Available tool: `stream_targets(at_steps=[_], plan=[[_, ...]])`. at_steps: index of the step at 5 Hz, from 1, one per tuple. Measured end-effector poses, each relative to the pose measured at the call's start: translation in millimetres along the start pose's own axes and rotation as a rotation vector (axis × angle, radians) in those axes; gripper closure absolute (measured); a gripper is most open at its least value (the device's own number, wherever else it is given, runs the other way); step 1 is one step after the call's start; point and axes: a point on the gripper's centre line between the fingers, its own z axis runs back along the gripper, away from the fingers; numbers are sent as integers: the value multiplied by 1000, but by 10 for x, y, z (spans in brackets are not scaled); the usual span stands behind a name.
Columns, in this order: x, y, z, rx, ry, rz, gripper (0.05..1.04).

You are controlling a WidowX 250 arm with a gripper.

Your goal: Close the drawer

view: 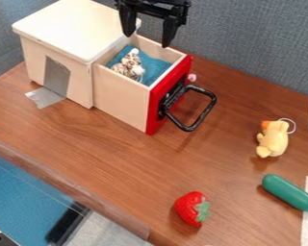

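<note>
Brown tabletop (118, 144) carries the drawer (121, 102), pulled out. Our gripper (147, 41) hangs above it, fingers apart. If we push off-centre on its red front (155, 110), it may skew and jam; descending too early could snag the plush toy (128, 65) inside.

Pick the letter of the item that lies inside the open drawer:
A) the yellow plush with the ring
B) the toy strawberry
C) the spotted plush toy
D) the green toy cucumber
C: the spotted plush toy rests on the blue cloth within the walls of the pulled-out drawer.
</note>
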Motion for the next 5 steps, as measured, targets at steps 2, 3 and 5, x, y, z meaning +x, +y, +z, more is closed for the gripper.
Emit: stream_targets(at_steps=[2,3,5], plan=[[-98,-382,-133,0,45,-92,83],[-176,-808,-80,3,31,-201,83],[-297,-1304,-381,93,62,-354,83]])
